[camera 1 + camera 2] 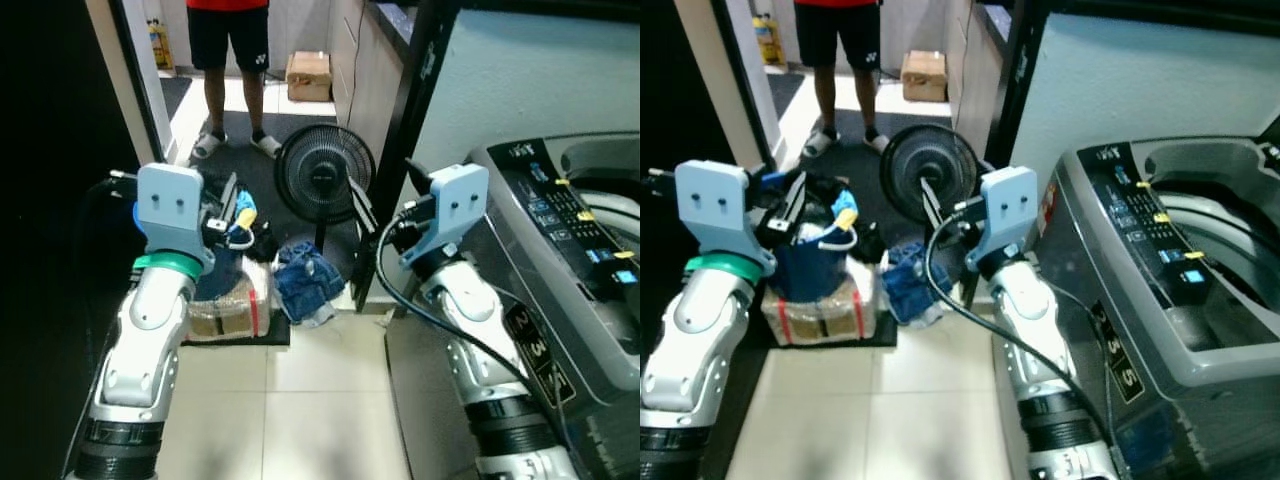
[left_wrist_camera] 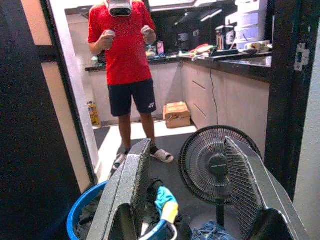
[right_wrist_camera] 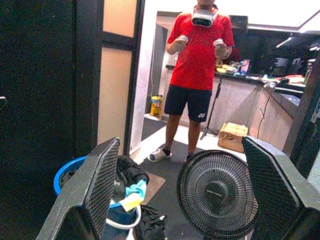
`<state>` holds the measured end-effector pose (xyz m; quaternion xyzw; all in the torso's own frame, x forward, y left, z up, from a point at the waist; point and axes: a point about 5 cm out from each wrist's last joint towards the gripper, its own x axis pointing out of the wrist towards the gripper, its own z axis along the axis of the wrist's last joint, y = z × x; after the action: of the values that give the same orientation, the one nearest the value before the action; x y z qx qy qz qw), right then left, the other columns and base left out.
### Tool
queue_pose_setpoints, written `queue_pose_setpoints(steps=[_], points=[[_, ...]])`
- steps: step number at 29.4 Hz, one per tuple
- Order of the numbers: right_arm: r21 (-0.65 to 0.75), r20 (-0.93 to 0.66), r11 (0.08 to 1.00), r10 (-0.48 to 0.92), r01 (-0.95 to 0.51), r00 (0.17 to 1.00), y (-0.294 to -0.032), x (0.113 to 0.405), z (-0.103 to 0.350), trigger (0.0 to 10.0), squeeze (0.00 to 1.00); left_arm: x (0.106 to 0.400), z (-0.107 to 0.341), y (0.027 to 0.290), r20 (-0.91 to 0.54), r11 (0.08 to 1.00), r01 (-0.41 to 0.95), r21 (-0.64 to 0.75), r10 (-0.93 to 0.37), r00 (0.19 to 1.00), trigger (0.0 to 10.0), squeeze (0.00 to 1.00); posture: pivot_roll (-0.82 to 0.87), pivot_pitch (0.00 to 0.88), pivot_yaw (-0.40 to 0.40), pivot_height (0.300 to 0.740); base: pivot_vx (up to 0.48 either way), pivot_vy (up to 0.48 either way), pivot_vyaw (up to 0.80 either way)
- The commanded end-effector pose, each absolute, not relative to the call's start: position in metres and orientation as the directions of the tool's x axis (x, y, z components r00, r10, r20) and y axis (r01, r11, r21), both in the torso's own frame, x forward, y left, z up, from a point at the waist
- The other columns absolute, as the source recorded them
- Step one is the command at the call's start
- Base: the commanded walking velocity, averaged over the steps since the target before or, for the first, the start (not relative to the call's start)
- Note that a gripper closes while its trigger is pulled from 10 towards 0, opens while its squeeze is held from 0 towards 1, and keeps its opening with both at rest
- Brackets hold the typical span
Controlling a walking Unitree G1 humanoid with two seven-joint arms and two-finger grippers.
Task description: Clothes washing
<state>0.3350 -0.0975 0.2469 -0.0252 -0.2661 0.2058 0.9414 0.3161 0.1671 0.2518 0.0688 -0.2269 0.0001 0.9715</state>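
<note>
A blue laundry basket (image 1: pixel 810 265) heaped with clothes stands on a taped cardboard box (image 1: pixel 820 315) on the floor ahead to the left. A pile of blue denim clothes (image 1: pixel 308 283) lies on the tiles beside it. The grey top-loading washing machine (image 1: pixel 1200 300) stands at my right with its drum uncovered. My left gripper (image 2: pixel 192 200) is open, held up above the basket's near side, with nothing between its fingers. My right gripper (image 3: pixel 185 190) is also open and holds nothing, raised in front of the fan, left of the washer.
A black pedestal fan (image 1: pixel 324 175) stands behind the denim pile by a dark door frame. A person (image 1: pixel 228 40) in a red shirt and dark shorts stands in the doorway beyond. A small cardboard box (image 1: pixel 308 75) sits against the far cabinets.
</note>
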Motion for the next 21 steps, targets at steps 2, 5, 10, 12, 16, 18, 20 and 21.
queue_pose_setpoints(steps=[2, 5, 10, 12, 16, 18, 20, 21], points=[[-0.155, 0.49, 0.918, 0.392, -0.364, 0.779, -0.1005, 0.3336, 0.2452, 10.0, 0.0, 0.3163, 0.2487, 0.1642, 0.435, 0.989, -0.025, 0.145, -0.041, 0.9, 10.0, 0.0, 0.09, 0.014, -0.019, 0.74, 0.48, 0.0, 0.0], [-0.168, 0.486, 0.917, 0.397, -0.363, 0.779, -0.0998, 0.3337, 0.2448, 10.0, 0.0, 0.3165, 0.2487, 0.1642, 0.435, 0.989, -0.025, 0.146, -0.042, 0.9, 10.0, 0.0, 0.09, 0.014, -0.018, 0.74, 0.48, 0.0, 0.0], [-0.171, 0.479, 0.917, 0.398, -0.361, 0.782, -0.1017, 0.3345, 0.2437, 10.0, 0.0, 0.3167, 0.2487, 0.1641, 0.435, 0.989, -0.024, 0.149, -0.043, 0.899, 10.0, 0.0, 0.09, 0.015, -0.017, 0.74, 0.48, 0.0, 0.71], [-0.171, 0.481, 0.919, 0.393, -0.355, 0.784, -0.1023, 0.3347, 0.2439, 10.0, 0.0, 0.3168, 0.2486, 0.1642, 0.435, 0.988, -0.024, 0.149, -0.043, 0.899, 10.0, 0.0, 0.09, 0.015, -0.017, 0.74, 0.48, 0.0, 0.79], [-0.163, 0.481, 0.923, 0.382, -0.347, 0.789, -0.1028, 0.3351, 0.2439, 10.0, 0.0, 0.3168, 0.2487, 0.1638, 0.435, 0.989, -0.023, 0.149, -0.045, 0.899, 10.0, 0.0, 0.09, 0.014, -0.017, 0.74, 0.48, 0.0, 0.0], [-0.166, 0.481, 0.924, 0.381, -0.345, 0.789, -0.1026, 0.3351, 0.2441, 10.0, 0.0, 0.3169, 0.2485, 0.1636, 0.435, 0.988, -0.023, 0.15, -0.045, 0.899, 10.0, 0.0, 0.09, 0.013, -0.017, 0.74, 0.48, 0.0, 0.0], [-0.169, 0.482, 0.924, 0.381, -0.344, 0.789, -0.1025, 0.3351, 0.2442, 10.0, 0.0, 0.317, 0.2484, 0.1636, 0.435, 0.988, -0.023, 0.15, -0.045, 0.899, 10.0, 0.0, 0.09, 0.011, -0.017, 0.74, 0.48, 0.0, 0.0], [-0.169, 0.482, 0.924, 0.381, -0.344, 0.789, -0.1025, 0.3351, 0.2442, 10.0, 0.0, 0.317, 0.2484, 0.1636, 0.435, 0.988, -0.023, 0.15, -0.045, 0.899, 10.0, 0.0, 0.09, 0.011, -0.017, 0.74, 0.48, 0.0, 0.0]])
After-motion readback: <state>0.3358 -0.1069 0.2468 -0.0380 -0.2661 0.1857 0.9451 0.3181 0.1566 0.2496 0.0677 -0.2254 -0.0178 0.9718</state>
